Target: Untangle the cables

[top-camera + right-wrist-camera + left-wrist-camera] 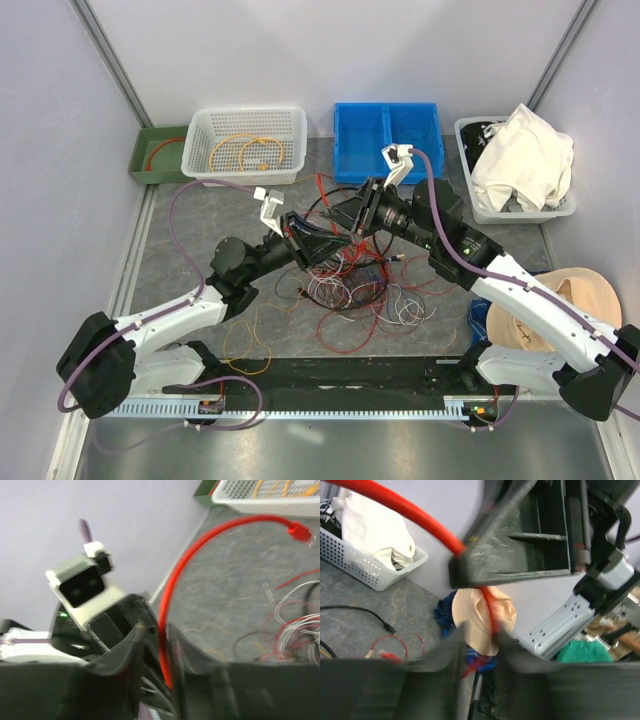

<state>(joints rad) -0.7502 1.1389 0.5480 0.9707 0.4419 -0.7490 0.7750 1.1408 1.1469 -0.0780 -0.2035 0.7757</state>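
The cables (350, 285) lie as a jumble of red, white, orange and black wires on the grey table between my arms; part of it shows in the right wrist view (295, 625). A thick red cable (320, 190) is held above it. My right gripper (156, 632) is opening around this red cable (200, 545), which arcs up to a free red plug (298, 530). In the left wrist view the red cable (415, 515) runs to the right gripper's tip (462, 555), then down between my left gripper's (480, 630) parted fingers. Both grippers (318, 238) (340, 220) nearly touch.
At the back stand a green tray (150, 165), a white basket (290, 120) with a yellow cable, a blue bin (345, 150) and a white bin (465, 135) with cloth. A tan hat (590, 295) lies at the right. A black strip (330, 375) runs along the front.
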